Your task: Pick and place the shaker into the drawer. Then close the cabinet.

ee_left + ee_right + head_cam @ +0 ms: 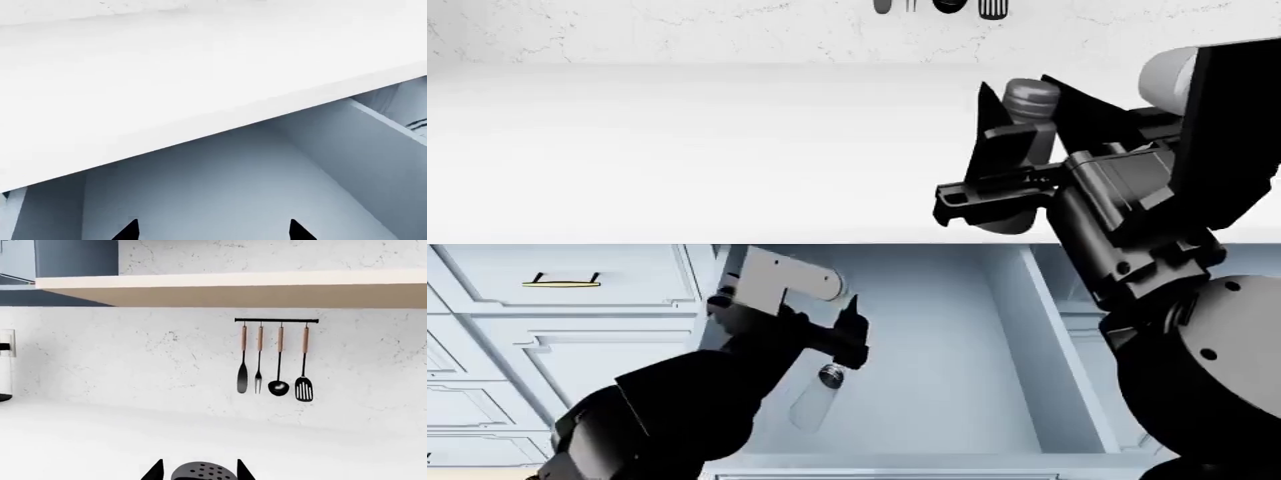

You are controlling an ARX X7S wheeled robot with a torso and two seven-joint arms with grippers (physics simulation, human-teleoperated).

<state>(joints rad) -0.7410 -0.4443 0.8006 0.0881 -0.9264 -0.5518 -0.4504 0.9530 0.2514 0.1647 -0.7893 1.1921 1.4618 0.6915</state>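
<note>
The shaker (1030,100), a small grey cylinder with a darker rounded top, stands upright between my right gripper's (1025,110) black fingers above the white counter (694,150). In the right wrist view its perforated top (203,472) sits between the two fingertips of the right gripper (200,471), which is shut on it. The drawer (961,340) under the counter is open, its pale blue inside showing. My left gripper (851,330) hangs open and empty over the drawer's left half. The left wrist view shows its tips wide apart (213,231) above the drawer floor (220,185).
A small pale bottle-like object with a grey cap (821,385) lies in the drawer below my left gripper. A closed drawer front with a gold handle (561,282) is at the left. A utensil rack (277,357) hangs on the back wall under a shelf (233,290).
</note>
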